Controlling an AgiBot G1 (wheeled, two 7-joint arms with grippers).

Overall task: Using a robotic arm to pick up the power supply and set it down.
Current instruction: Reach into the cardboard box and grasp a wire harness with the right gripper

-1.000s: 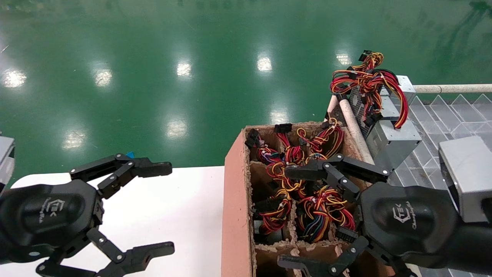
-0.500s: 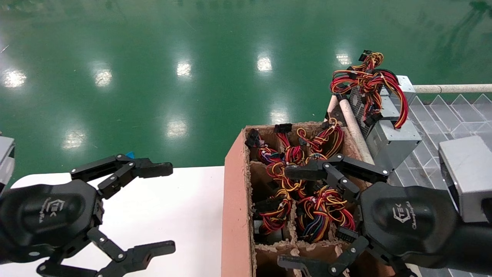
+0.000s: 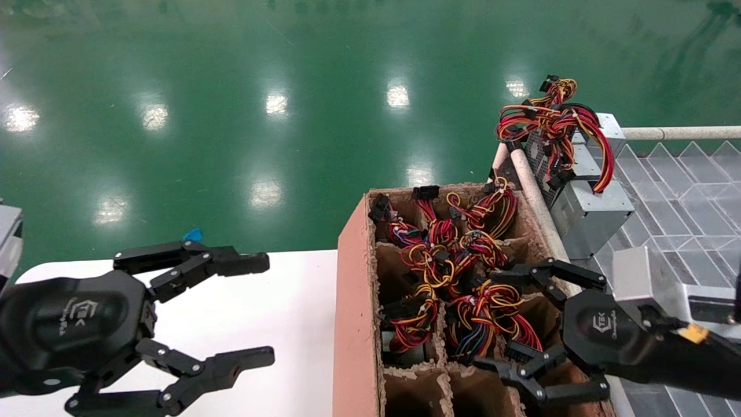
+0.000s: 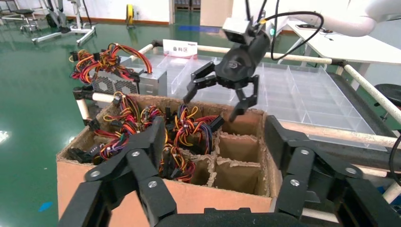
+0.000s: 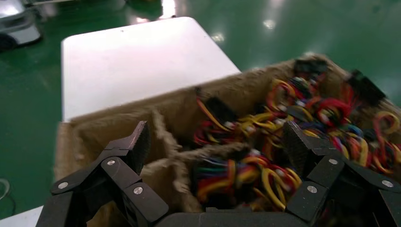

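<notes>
The power supply shows only as its wire bundle of blue, purple, red, orange and yellow (image 3: 477, 330) filling one compartment of the cardboard box (image 3: 352, 301); its grey case is hidden below. My right gripper (image 3: 491, 319) hangs open just above that bundle, one finger on each side. The right wrist view shows the bundle (image 5: 236, 172) between the spread fingers of the right gripper (image 5: 216, 142). From the left wrist view, the right gripper (image 4: 210, 108) hovers over the box's far side. My left gripper (image 3: 265, 310) stands open and empty over the white table (image 3: 289, 301).
Other wire bundles with black plugs (image 3: 446, 243) fill the box's farther compartments; the nearest ones (image 4: 236, 175) are bare. A second grey metal box with a red-yellow-black tangle (image 3: 590, 211) rests on the clear-divider rack (image 3: 683, 191) beside a pale tube rail (image 3: 529, 185).
My right gripper has dropped lower and drawn back toward the box's near right corner, now around the blue-purple bundle. The left gripper shifted slightly; its fingers stay spread.
</notes>
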